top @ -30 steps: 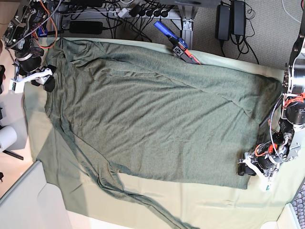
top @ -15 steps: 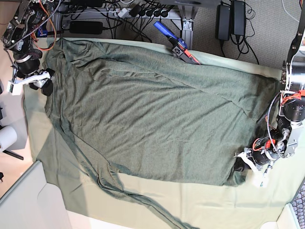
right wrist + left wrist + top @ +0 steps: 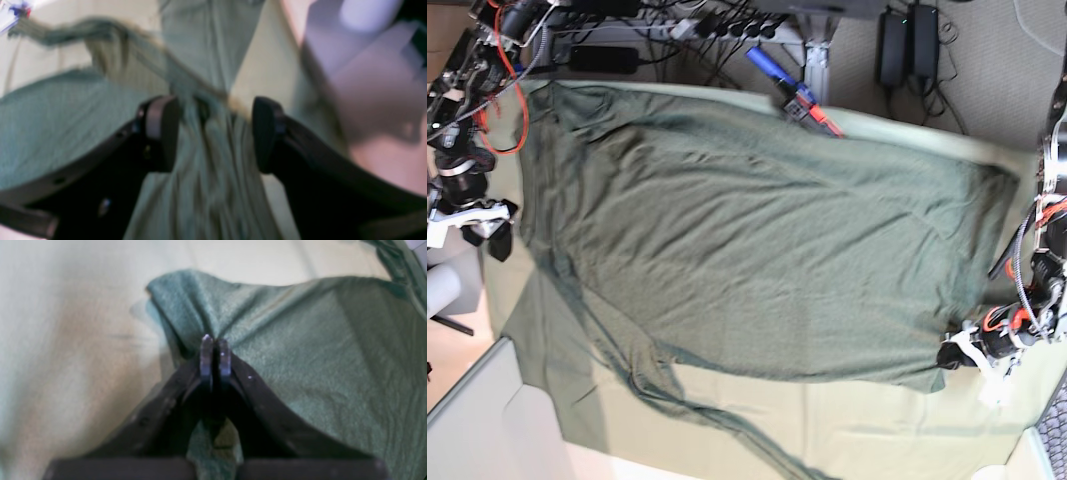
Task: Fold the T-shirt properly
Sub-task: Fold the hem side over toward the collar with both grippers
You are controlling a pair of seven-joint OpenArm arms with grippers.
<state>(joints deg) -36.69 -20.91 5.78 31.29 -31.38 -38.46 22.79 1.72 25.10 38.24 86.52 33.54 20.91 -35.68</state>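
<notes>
T-shirt (image 3: 757, 250) spread flat, dark grey-green, creased

Robotics lab, power strips (image 3: 727, 20), tangled cables (image 3: 677, 40) (behind table), power bricks (image 3: 907, 45)

The T-shirt (image 3: 757, 240) lies spread on the table cloth (image 3: 847, 420), with a gripper at each far end.

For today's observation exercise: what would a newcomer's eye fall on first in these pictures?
The big dark T-shirt spread over nearly the whole pale table cloth. Next, the left gripper at the shirt's corner on the base view's right, shut on the fabric. Beyond the far edge, a tangle of cables.
</notes>
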